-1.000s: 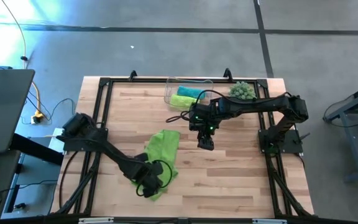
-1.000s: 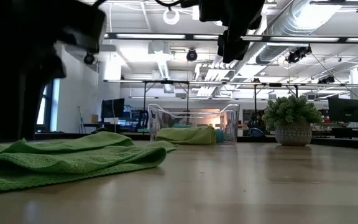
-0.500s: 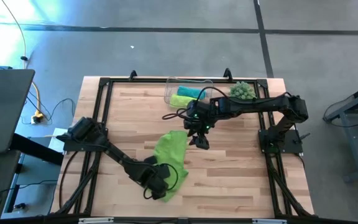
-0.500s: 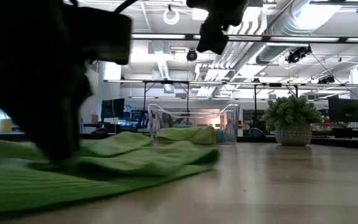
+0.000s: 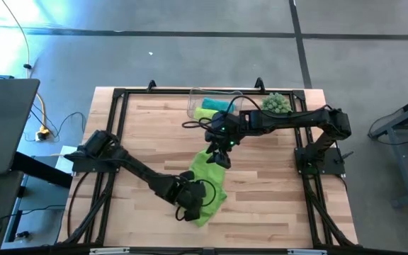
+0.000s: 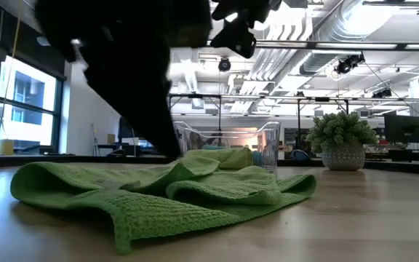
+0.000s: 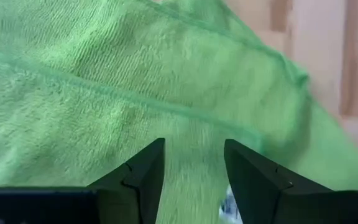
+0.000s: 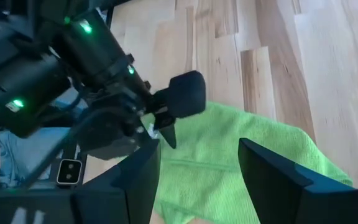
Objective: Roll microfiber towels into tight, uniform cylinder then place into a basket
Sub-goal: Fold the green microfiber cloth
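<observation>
High view: the left arm reaches low from the desk's (image 5: 154,113) left edge toward its middle front, its end effector (image 5: 192,203) down on a crumpled lime towel (image 5: 214,193). Left wrist view shows that end effector's (image 7: 193,163) two dark fingers (image 7: 146,168) parted, with green pile filling the gap between them; whether they pinch a fold cannot be told.

The right arm stretches in from the right edge, elbow raised, wrist bent downward. Its end effector (image 5: 220,154) hangs over the towel's far end, nearer the basket (image 5: 193,99). In the right wrist view its own fingers (image 8: 135,180) stand wide apart and empty, above the towel (image 8: 241,155), with the left end effector (image 8: 160,121) farther off. Low view has the towel (image 6: 173,196) lying rumpled in loose folds across the desk (image 6: 369,218), the left arm a dark bulk behind it.

The clear basket (image 6: 268,145) stands at the far edge, well apart from the loose towel. Inside lie a rolled lime towel (image 5: 208,113) and a teal one (image 5: 217,105) beside it. A potted green plant ball (image 5: 275,103) sits just right of the basket.
</observation>
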Controlling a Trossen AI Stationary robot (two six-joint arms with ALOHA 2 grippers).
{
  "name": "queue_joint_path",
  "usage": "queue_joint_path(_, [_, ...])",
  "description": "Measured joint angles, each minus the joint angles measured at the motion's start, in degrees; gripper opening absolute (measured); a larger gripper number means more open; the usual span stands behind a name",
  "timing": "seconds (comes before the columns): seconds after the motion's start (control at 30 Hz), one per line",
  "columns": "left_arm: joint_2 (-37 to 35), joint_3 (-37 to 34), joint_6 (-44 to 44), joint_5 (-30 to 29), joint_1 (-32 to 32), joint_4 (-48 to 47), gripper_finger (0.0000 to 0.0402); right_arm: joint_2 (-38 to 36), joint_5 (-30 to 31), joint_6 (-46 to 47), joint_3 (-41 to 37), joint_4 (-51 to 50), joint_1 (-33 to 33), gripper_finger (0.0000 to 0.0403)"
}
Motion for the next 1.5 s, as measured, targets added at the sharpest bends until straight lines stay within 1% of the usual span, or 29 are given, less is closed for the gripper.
queue_joint_path(0.13, [-0.3, 0.6, 1.7, 1.2, -1.3, -0.4, 0.0156, 0.0, 0.0, 0.0, 0.0, 0.8, 0.0, 0.0208])
queue_joint_path(0.27, [-0.3, 0.3, -0.8, 0.1, -2.7, -0.3, 0.0156, 0.0, 0.0, 0.0, 0.0, 2.0, 0.0, 0.0208])
queue_joint_path(0.37, [-0.3, 0.2, -2.3, -2.2, -3.8, -0.2, 0.0156, 0.0, 0.0, 0.0, 0.0, 2.1, 0.0, 0.0208])
queue_joint_path(0.53, [-0.3, 0.2, -2.3, -8.8, -5.8, 2.1, 0.0156, 0.0, 0.1, 0.0, 0.0, 2.4, 0.0, 0.0208])
queue_joint_path(0.67, [0.3, 0.2, -2.3, -11.5, -6.6, 3.4, 0.0156, 0.0, 2.1, 0.1, 0.0, 2.3, 0.0, 0.0208])
queue_joint_path(0.93, [5.1, 0.2, -3.7, -11.3, -6.8, 8.8, 0.0156, 0.0, 2.2, 0.0, 0.0, 1.9, 0.0, 0.0208])
queue_joint_path(1.1, [7.6, 0.2, -3.0, -14.0, -6.8, 9.5, 0.0156, 0.0, 2.2, 0.0, 0.0, 1.8, 0.0, 0.0208])
queue_joint_path(1.2, [8.4, 0.3, -4.1, -14.5, -6.9, 9.6, 0.0156, 0.0, 2.2, 0.0, 0.0, 1.7, 0.0, 0.0208])
queue_joint_path(1.3, [8.6, 0.4, -4.9, -14.3, -6.9, 9.7, 0.0147, 0.0, 2.2, 0.0, 0.0, 1.6, 0.0, 0.0208])
queue_joint_path(1.5, [8.5, 0.4, -4.8, -13.3, -7.2, 9.6, 0.0107, 0.0, 2.4, 0.0, 0.0, 1.7, 0.0, 0.0208])
